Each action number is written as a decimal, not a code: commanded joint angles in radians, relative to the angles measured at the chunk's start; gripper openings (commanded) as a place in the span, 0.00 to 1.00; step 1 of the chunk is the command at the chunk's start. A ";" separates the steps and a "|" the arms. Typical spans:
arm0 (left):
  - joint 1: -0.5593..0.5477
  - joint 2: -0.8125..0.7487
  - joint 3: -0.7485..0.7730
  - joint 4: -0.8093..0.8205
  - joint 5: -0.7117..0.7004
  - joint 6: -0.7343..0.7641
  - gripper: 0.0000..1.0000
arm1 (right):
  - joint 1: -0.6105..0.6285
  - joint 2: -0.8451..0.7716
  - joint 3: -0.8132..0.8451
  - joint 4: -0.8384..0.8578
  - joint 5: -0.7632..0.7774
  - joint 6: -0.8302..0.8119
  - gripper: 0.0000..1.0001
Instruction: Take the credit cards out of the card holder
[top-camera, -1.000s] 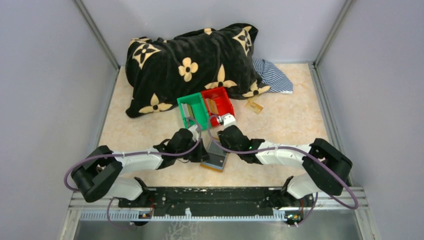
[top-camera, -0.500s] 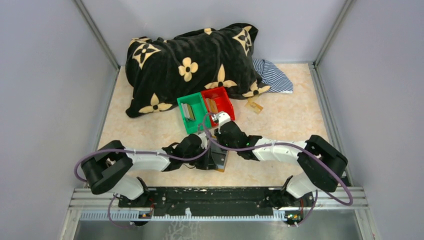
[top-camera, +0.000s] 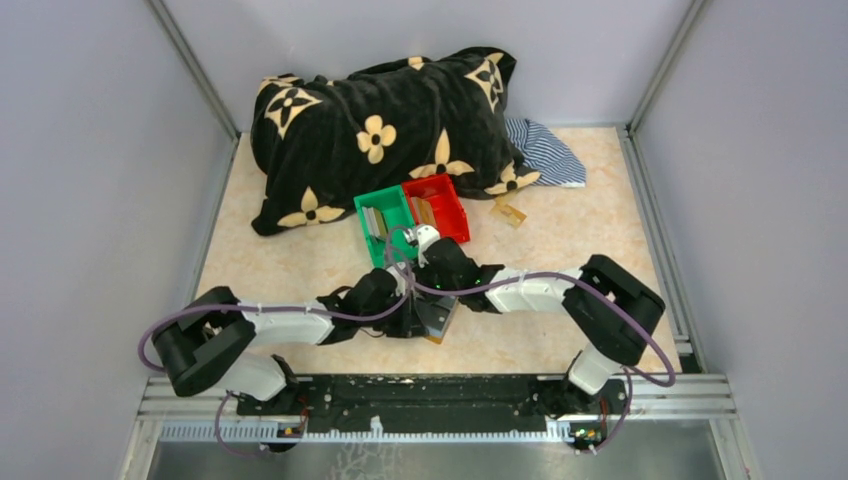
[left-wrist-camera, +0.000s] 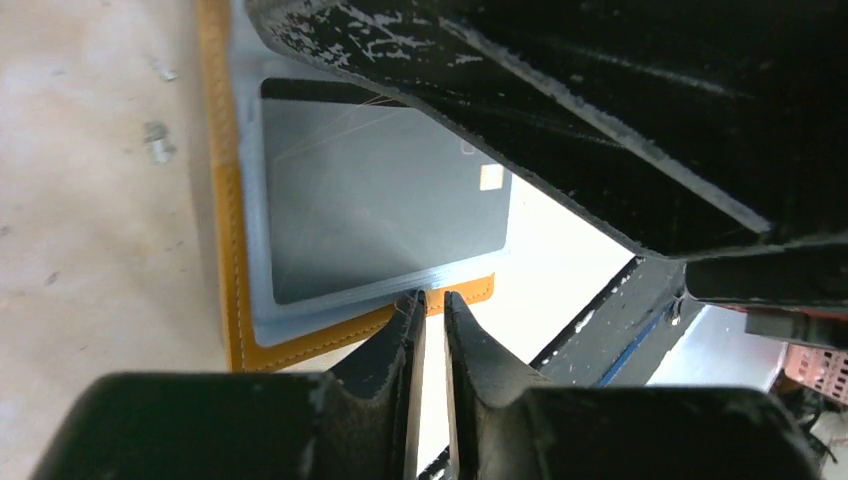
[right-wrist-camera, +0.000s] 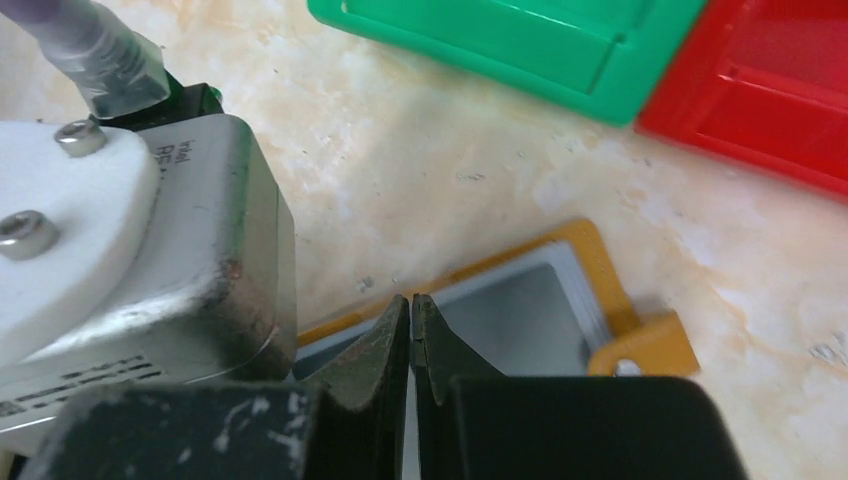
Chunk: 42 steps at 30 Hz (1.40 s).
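Note:
The card holder (top-camera: 438, 319) lies open on the table between both arms, mostly covered by them. In the left wrist view its tan edge (left-wrist-camera: 232, 250) frames a grey pocket with a silvery grey credit card (left-wrist-camera: 380, 200) in it. My left gripper (left-wrist-camera: 430, 297) is at the holder's near edge, its jaws a thin slit apart with nothing between them. My right gripper (right-wrist-camera: 411, 298) is shut, its tips down on the far rim of the grey pocket (right-wrist-camera: 525, 310). Whether a card edge is pinched there is hidden. The strap tab (right-wrist-camera: 645, 350) sticks out at the right.
A green bin (top-camera: 385, 222) and a red bin (top-camera: 440, 203) stand just beyond the holder, each with cards inside. Behind them lies a black flowered pillow (top-camera: 380, 130) and a striped cloth (top-camera: 545, 150). A small tan tag (top-camera: 510, 212) lies right of the red bin.
The right gripper has swung left over the holder and its jaws have closed. The left gripper has moved slightly lower and toward the holder's near edge.

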 joint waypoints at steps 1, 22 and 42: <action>-0.015 -0.034 -0.044 -0.069 -0.021 0.046 0.20 | 0.005 0.050 0.085 0.113 -0.062 -0.002 0.05; 0.235 -0.153 -0.105 -0.198 -0.029 0.064 0.21 | -0.052 0.081 0.011 0.083 0.039 0.046 0.01; 0.263 0.042 -0.016 -0.070 0.078 0.059 0.21 | -0.055 -0.236 -0.192 0.067 -0.099 0.148 0.01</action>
